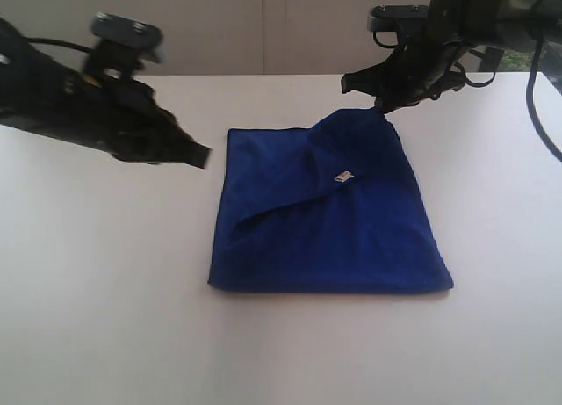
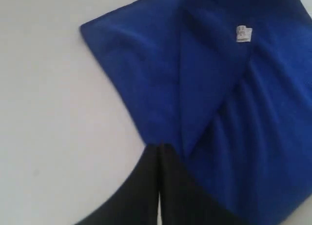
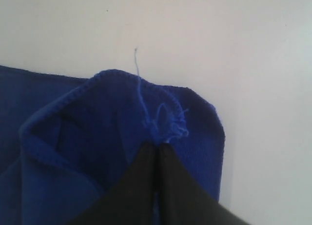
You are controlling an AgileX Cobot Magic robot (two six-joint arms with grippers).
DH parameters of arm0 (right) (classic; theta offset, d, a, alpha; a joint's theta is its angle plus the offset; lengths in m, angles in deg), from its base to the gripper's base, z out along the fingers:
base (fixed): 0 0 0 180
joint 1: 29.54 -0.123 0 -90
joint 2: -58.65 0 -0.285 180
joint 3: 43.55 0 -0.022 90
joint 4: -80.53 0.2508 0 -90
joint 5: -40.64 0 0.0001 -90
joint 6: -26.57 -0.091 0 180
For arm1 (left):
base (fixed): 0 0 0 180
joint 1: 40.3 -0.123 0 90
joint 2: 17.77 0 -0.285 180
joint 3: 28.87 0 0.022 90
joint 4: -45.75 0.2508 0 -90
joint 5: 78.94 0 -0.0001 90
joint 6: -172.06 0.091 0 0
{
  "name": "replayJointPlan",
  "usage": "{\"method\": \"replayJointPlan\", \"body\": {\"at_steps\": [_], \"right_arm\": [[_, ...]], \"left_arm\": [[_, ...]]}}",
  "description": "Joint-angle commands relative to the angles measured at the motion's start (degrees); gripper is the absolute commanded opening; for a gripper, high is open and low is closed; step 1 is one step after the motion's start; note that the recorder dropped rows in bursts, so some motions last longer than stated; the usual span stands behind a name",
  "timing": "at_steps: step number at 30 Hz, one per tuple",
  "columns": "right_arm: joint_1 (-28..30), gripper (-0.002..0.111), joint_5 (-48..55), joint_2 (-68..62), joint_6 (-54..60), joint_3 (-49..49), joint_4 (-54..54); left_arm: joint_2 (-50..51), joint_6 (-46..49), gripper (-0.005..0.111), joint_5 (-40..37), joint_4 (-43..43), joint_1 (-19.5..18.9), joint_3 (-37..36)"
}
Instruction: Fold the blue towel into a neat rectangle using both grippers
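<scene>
The blue towel [image 1: 325,220] lies on the white table [image 1: 105,291], partly folded, with a diagonal flap across its top and a small white tag [image 1: 343,177] facing up. My right gripper [image 1: 379,112] is shut on the towel's far right corner and holds it a little off the table. The right wrist view shows its tips [image 3: 157,146] pinching the frayed corner of the towel [image 3: 73,137]. My left gripper [image 1: 200,155] is shut and hovers just left of the towel's far left side. In the left wrist view its tips [image 2: 160,146] sit at the edge of the towel [image 2: 219,98], with no cloth visibly between them.
The towel lies on a plain white tabletop that stretches to both sides and the front. A pale wall [image 1: 263,27] stands behind the table's far edge. Black cables [image 1: 540,106] hang from the right arm at the far right.
</scene>
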Motion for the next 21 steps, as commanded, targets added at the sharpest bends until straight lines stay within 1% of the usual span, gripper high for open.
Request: {"method": "replayJointPlan", "body": {"at_steps": [1,5,8,11,15,21], "right_arm": [[0.1,0.0,-0.4,0.0,0.7,0.2,-0.1],[0.1,0.0,-0.5,0.0,0.7,0.2,-0.1],[0.1,0.0,-0.5,0.0,0.7,0.2,-0.1],[0.1,0.0,-0.5,0.0,0.7,0.2,-0.1],[0.1,0.0,-0.5,0.0,0.7,0.2,-0.1],[0.1,0.0,-0.5,0.0,0.7,0.2,-0.1]], "left_arm": [[11.0,-0.1,0.0,5.2,-0.8,6.7,7.2],[19.7,0.3,0.0,5.9,-0.8,10.1,16.0],[25.1,1.9,0.0,5.8,-0.8,11.5,22.8],[29.5,4.4,0.0,5.6,-0.5,12.0,28.2],[34.2,6.5,0.0,5.6,-0.5,12.6,33.9],[38.4,8.3,0.0,5.0,0.5,13.8,39.1]]}}
